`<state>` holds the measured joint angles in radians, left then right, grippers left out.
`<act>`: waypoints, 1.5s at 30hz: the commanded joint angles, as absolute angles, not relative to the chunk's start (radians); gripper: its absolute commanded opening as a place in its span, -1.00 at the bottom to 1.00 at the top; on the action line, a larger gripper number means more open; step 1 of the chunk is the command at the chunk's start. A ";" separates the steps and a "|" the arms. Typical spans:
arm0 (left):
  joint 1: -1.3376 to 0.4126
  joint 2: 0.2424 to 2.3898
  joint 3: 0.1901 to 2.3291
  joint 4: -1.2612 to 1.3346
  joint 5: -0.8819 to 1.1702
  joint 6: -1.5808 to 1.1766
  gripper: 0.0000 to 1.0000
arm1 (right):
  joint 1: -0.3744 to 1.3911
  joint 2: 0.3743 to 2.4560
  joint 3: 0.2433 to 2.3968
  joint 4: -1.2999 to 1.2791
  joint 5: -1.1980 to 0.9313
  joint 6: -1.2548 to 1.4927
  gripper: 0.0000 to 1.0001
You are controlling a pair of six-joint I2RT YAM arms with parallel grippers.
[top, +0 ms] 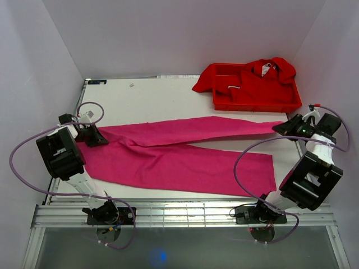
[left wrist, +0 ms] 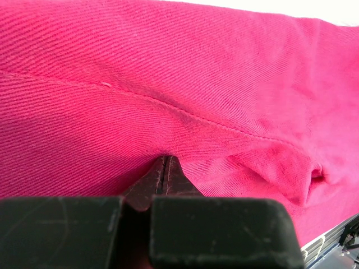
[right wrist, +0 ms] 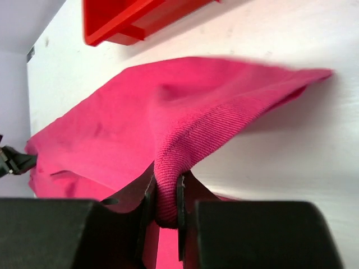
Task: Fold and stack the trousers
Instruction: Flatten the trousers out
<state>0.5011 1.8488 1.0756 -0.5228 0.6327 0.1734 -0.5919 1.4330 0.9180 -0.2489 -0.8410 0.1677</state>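
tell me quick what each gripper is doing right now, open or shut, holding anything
Left gripper: shut, tips pinching the trousers near the waist end.
Right gripper: shut on a leg end of the trousers, fabric bunched between its jaws.

Setting: a robot laboratory test cell, not a domestic or retail space.

Indicators, top external view:
- A plain white table [top: 168,95] fills the centre of the frame, enclosed at top, left and right by bare, pale, unmarked walls [top: 185,33].
- An aluminium rail [top: 185,212] runs along the bottom of the frame. The left arm [top: 61,154] and the right arm [top: 311,176] are bolted to it, lower left and lower right.
- Exposed purple cables [top: 90,102] loop freely from each arm.
- Work material is clothing: the trousers [top: 179,162] stretched across the middle, and red garments [top: 258,81] in a red plastic tray [top: 255,105] at upper right.
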 commanded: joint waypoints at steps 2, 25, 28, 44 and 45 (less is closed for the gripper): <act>0.525 1.933 1.020 -0.543 0.279 0.264 -1.00 | -0.696 1.407 0.942 -0.334 -0.773 -0.061 -0.84; 0.514 1.480 1.035 -0.905 0.660 0.701 0.52 | -0.647 1.540 0.956 -0.630 -0.595 -0.440 0.47; 0.512 1.529 1.198 -0.907 0.635 0.649 0.55 | -0.574 1.496 0.953 -0.632 -0.555 -0.453 0.51; 0.410 2.010 1.462 -0.954 0.548 0.747 0.47 | -0.048 1.591 1.031 -0.707 -0.516 -0.439 0.33; 0.399 2.003 1.428 -0.948 0.543 0.747 0.41 | -0.040 1.601 1.031 -0.695 -0.506 -0.440 0.32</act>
